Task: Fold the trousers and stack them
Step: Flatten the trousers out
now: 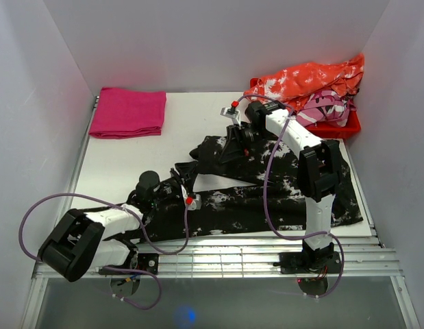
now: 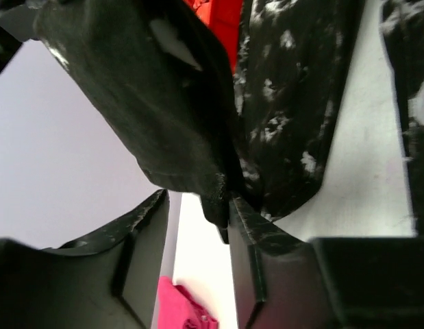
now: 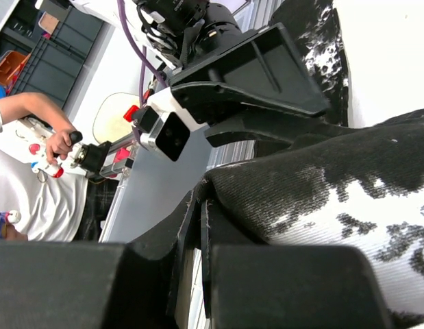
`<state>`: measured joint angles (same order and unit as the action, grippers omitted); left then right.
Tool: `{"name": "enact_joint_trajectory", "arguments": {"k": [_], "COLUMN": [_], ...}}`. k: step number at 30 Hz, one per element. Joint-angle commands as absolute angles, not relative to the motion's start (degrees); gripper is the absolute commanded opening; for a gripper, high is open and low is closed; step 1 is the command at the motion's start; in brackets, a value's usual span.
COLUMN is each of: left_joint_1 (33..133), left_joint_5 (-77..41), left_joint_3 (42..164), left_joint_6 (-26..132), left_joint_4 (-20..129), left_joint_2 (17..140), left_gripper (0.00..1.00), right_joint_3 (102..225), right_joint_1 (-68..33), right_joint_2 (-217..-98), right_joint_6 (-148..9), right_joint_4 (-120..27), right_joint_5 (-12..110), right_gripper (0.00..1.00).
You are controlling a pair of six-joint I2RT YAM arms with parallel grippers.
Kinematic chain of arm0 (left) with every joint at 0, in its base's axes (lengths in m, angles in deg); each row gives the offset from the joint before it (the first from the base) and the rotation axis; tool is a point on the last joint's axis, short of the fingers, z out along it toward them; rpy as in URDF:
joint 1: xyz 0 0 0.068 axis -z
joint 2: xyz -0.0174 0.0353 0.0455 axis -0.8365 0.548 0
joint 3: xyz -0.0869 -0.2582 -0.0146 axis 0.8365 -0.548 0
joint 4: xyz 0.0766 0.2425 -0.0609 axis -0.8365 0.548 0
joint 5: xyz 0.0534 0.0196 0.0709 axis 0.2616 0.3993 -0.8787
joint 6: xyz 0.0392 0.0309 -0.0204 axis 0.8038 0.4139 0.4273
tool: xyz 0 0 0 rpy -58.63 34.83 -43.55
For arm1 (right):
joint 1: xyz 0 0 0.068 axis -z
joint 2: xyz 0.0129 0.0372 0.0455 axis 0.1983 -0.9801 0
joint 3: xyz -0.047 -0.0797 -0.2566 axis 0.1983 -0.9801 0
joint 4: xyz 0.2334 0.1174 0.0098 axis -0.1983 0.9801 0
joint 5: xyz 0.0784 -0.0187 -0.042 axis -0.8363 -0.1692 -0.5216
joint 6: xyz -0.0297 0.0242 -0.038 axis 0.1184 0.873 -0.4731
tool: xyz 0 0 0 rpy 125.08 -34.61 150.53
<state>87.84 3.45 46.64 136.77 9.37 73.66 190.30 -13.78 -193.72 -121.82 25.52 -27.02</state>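
The trousers (image 1: 266,199), black with white splotches, lie spread across the width of the table. My right gripper (image 1: 233,142) is shut on a raised fold of them near the far leg. In the right wrist view (image 3: 200,202) the jaws stand almost closed, with the cloth (image 3: 348,192) pinched in them and draped over one finger. My left gripper (image 1: 181,184) is at the left end of the trousers. In its wrist view (image 2: 198,202) the jaws stand apart with table between them, and a hanging fold (image 2: 287,103) touches the right fingertip (image 2: 240,214).
A folded magenta cloth (image 1: 128,113) lies at the back left. A red tray (image 1: 338,127) at the back right holds an orange-and-white garment (image 1: 307,79). White walls close in the left, back and right sides. A slatted rail (image 1: 218,257) runs along the near edge.
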Motion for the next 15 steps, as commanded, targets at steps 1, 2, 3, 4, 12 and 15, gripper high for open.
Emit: {"name": "enact_joint_trajectory", "arguments": {"k": [1,2,3,4,12,15], "left_joint_1": [88.1,88.1,88.1,88.1,87.7,86.7], "left_joint_5": [1.2,1.3,1.5,1.7,-4.6,-8.7], "left_joint_3": [50.2,50.6,51.0,51.4,59.0,61.5], "left_joint_6": [135.1,134.5,133.2,132.6,130.9,131.8], "left_joint_4": [6.3,6.4,7.2,8.1,33.3,41.3], "left_joint_2": [73.5,73.3,72.9,72.2,55.2,50.0], "left_gripper": [0.48,0.45,0.41,0.37,0.0,0.0], "right_joint_3": [191.0,190.9,190.7,190.5,189.8,189.9], "right_joint_1": [-15.1,-15.2,-15.2,-15.2,-14.1,-12.9], "right_joint_2": [-191.8,-191.6,-191.5,-191.5,-190.3,-190.3], "right_joint_6": [-121.3,-120.0,-119.2,-118.3,-110.8,-103.7], "right_joint_4": [26.4,25.8,24.6,23.9,17.7,12.8], "right_joint_5": [-39.0,-39.1,-39.0,-39.0,-31.7,-24.3], "right_gripper": [0.08,0.08,0.08,0.09,0.46,0.65]}}
